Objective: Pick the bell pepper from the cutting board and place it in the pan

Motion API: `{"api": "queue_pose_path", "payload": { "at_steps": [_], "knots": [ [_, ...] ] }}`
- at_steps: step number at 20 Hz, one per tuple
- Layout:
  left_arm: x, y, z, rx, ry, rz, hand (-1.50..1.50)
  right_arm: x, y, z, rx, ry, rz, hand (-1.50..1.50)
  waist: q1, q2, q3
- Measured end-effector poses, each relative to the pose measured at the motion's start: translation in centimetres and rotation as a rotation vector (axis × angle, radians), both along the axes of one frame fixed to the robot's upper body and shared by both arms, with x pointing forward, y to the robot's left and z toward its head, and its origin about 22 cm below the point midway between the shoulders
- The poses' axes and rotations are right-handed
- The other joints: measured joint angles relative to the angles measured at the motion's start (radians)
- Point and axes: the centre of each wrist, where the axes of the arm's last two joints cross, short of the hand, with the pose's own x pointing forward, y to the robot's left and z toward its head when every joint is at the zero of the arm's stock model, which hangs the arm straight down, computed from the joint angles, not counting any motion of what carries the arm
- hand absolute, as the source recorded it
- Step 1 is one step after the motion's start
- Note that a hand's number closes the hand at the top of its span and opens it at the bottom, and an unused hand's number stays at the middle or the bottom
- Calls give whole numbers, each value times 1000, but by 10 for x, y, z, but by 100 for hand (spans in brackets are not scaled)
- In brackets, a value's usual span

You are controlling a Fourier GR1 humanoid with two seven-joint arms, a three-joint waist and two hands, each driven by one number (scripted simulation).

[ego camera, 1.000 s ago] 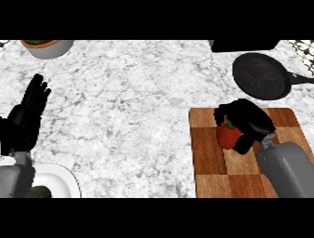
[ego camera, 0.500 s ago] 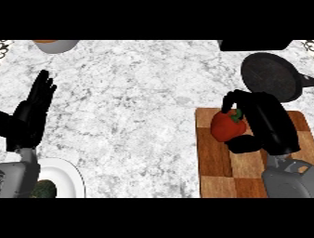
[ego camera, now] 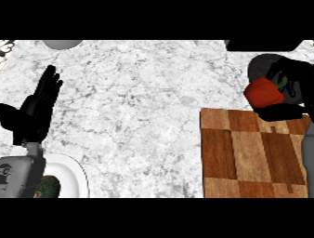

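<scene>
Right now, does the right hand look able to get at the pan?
Probably yes. The right hand, curled round the bell pepper, overlaps the pan just past the cutting board, and nothing shows between them.

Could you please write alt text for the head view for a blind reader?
The right hand holds a red pepper just past the far edge of the cutting board, by the dark pan. The left hand rests open at the left; a white plate lies at the lower left.
</scene>
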Motion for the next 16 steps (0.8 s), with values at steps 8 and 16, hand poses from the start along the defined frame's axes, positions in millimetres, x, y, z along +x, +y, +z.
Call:
{"api": "queue_pose_path", "payload": {
  "at_steps": [8,16],
  "knots": [
    [3,-3,5,0,-5,-31,0,49,-81,-17,-76,-34,-145,150,28,10,1],
    [7,-14,8,-1,-23,-71,0,69,-132,-40,-179,-58,-265,150,64,27,4]
  ]
}}
